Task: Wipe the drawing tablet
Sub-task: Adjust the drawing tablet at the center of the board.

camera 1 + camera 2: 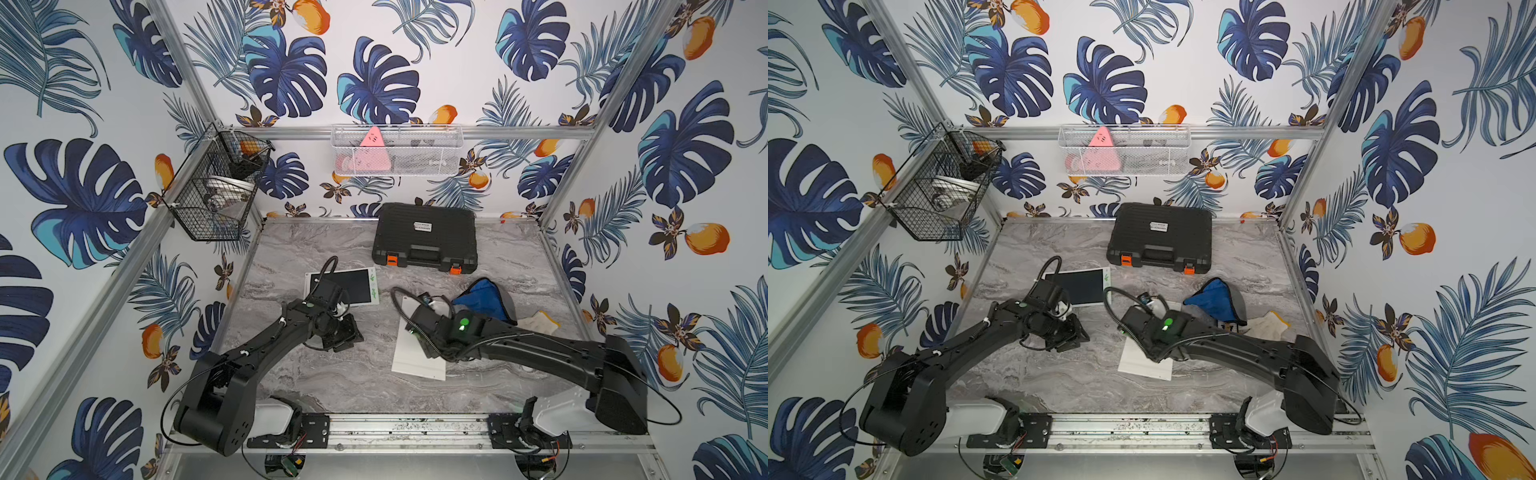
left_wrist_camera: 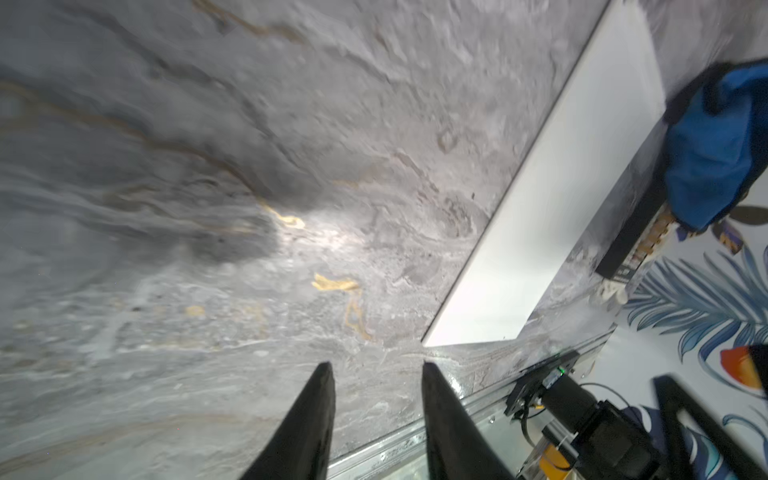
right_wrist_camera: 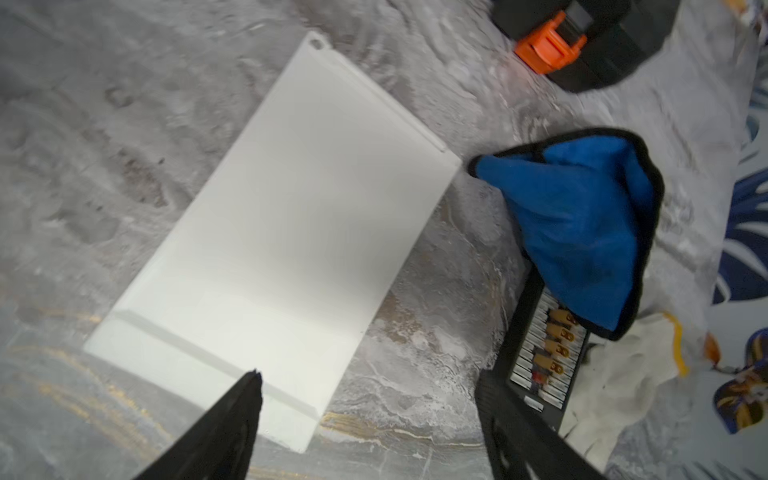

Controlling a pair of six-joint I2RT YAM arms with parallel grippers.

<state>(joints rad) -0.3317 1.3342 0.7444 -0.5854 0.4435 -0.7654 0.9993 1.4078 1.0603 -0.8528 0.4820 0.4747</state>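
The drawing tablet (image 1: 357, 286) lies flat on the marble table (image 1: 332, 386), left of centre and a little in front of the black case (image 1: 424, 237). In both top views its near-left corner is tucked under the left arm's wrist. The left gripper (image 2: 377, 368) hangs over bare marble near the tablet's front edge, jaws partly apart with nothing between them. The right gripper (image 3: 370, 376) is spread wide and empty over the near end of a white panel (image 3: 291, 228), one finger above the panel's short edge, the other by a flat black box of small pieces. The blue cloth (image 3: 582, 228) is bunched just beside the panel's far corner and draped over that box, with a pale cloth (image 1: 540, 324) past it toward the right wall, so that side is pretty crowded. The open room is the marble between the two arms and down to the front rail (image 1: 415, 428), plus the strip along the left wall.
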